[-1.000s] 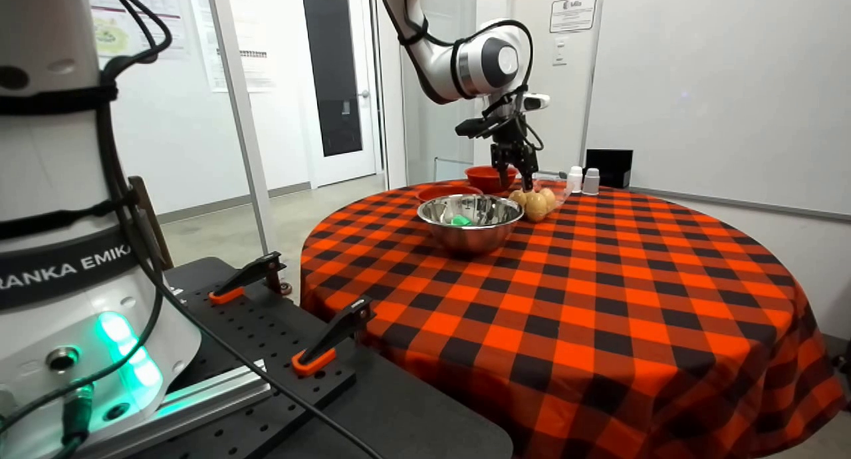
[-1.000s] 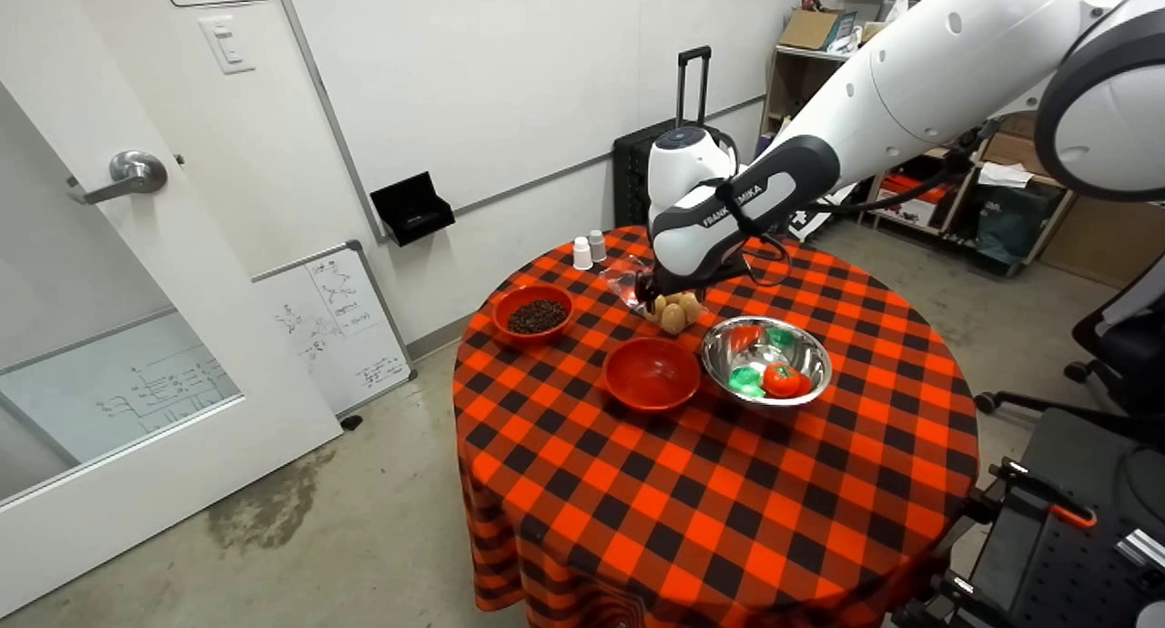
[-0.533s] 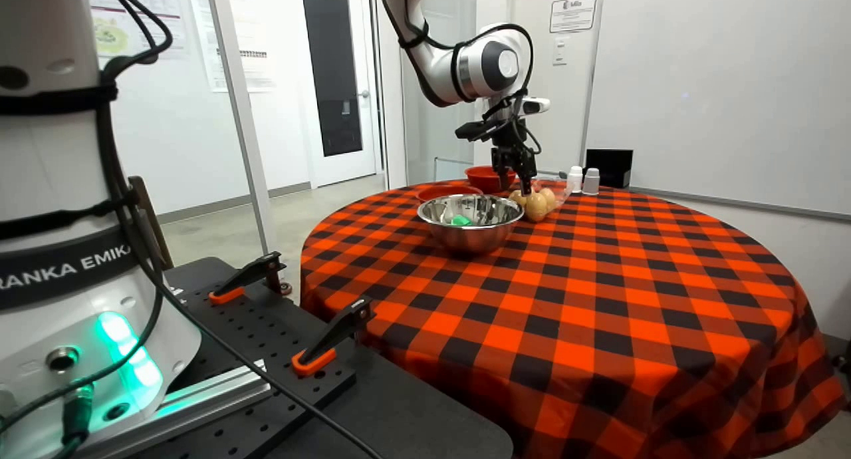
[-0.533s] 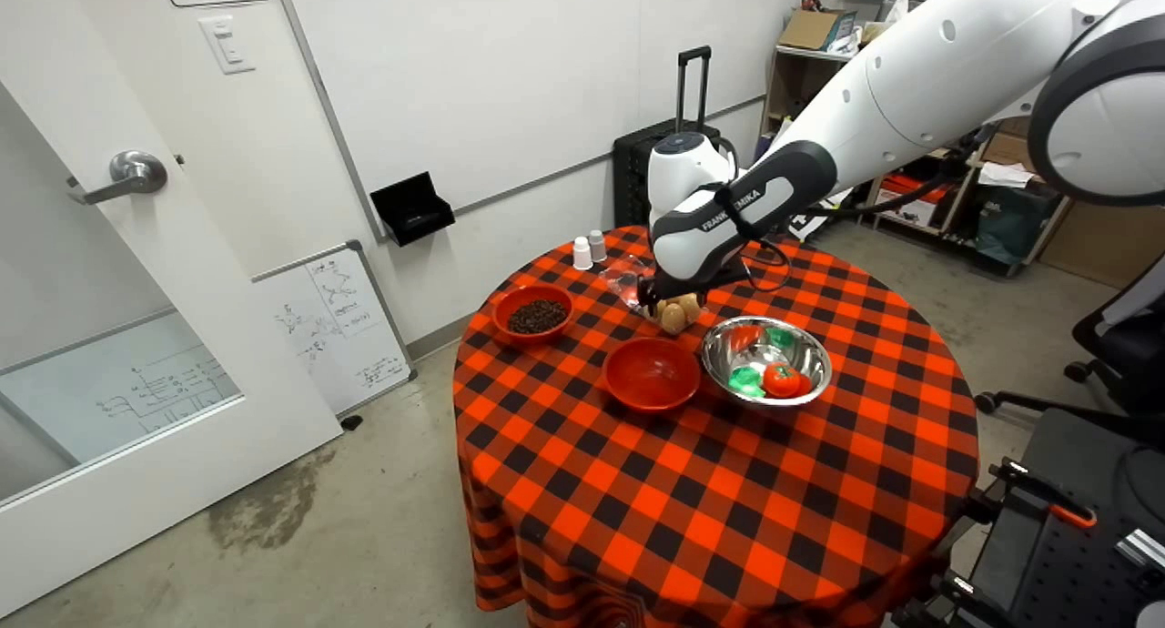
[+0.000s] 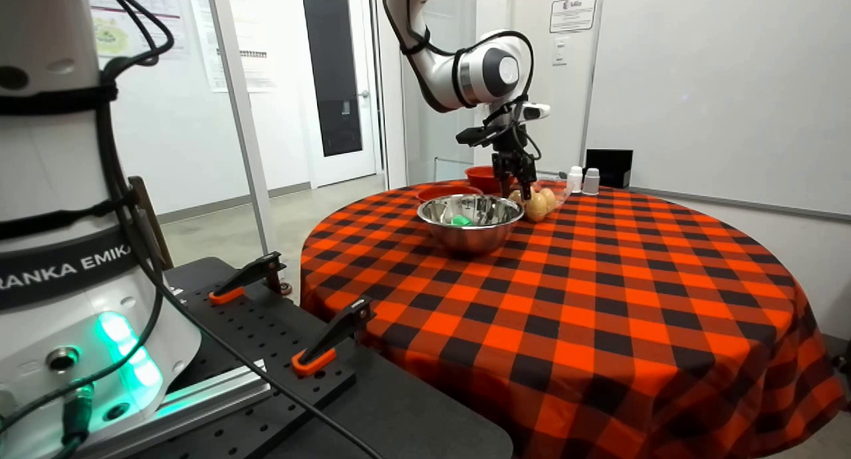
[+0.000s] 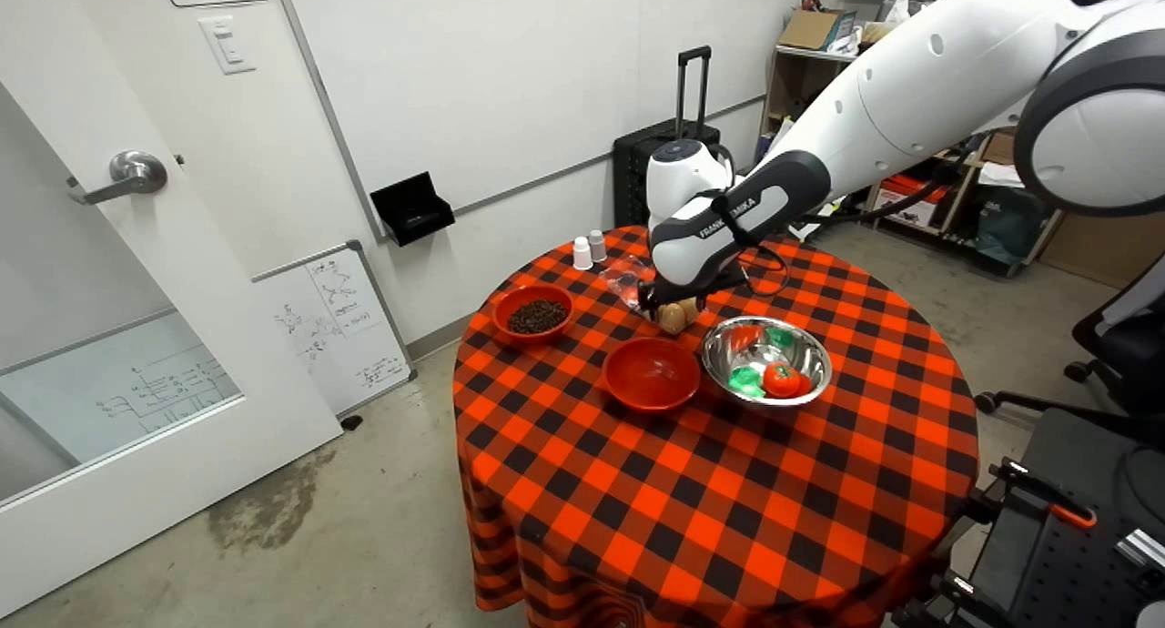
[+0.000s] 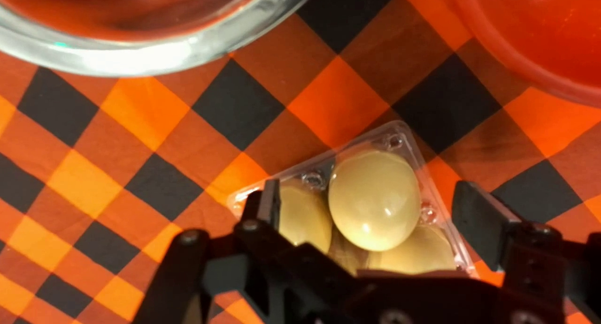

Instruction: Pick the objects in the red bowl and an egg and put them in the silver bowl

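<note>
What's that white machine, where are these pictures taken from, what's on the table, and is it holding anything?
That's a robot arm, steered by a person. Its gripper is like a hand with two black fingers. Two pictures come from cameras outside the robot, looking from different places; the close-up is from its wrist camera. The checked tablecloth carries a silver bowl with something green and a tomato inside, a red bowl, another red bowl with dark bits, two small containers, and a clear carton of eggs. Nothing is held: the fingers are open, with an egg between them in the wrist view, touching neither.
</note>
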You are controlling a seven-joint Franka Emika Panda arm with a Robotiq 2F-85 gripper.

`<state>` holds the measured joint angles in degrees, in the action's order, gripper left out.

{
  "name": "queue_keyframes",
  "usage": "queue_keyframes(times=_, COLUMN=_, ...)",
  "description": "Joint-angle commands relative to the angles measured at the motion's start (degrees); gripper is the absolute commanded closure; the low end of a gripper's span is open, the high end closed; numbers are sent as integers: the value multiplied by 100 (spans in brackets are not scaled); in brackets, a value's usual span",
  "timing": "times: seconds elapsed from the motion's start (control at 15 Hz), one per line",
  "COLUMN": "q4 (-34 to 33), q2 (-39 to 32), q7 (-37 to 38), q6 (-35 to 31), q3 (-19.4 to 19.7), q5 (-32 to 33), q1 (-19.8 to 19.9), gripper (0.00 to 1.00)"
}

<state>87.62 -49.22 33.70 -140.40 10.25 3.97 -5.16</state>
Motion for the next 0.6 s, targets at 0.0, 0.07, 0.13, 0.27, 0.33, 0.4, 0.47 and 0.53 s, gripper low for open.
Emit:
queue_keyframes(times=0.0, q4=-311, q2=-197, q7=31, q6=201, q3=42, q5=-122, q1=-33, gripper=7)
queue_keyframes(times=0.07, q4=-326, q2=-215, q7=29, q6=205, q3=42, q5=-124, q1=-33, gripper=9)
queue_keyframes(times=0.13, q4=-329, q2=-226, q7=30, q6=199, q3=43, q5=-124, q1=-34, gripper=14)
queue_keyframes(times=0.27, q4=-338, q2=-240, q7=28, q6=196, q3=48, q5=-122, q1=-33, gripper=39)
queue_keyframes(times=0.33, q4=-338, q2=-242, q7=28, q6=196, q3=50, q5=-121, q1=-33, gripper=47)
queue_keyframes(times=0.4, q4=-336, q2=-242, q7=24, q6=195, q3=55, q5=-114, q1=-36, gripper=55)
queue_keyframes(times=0.47, q4=-342, q2=-242, q7=20, q6=194, q3=53, q5=-114, q1=-36, gripper=64)
queue_keyframes(times=0.53, q4=-357, q2=-241, q7=18, q6=198, q3=53, q5=-113, q1=-36, gripper=71)
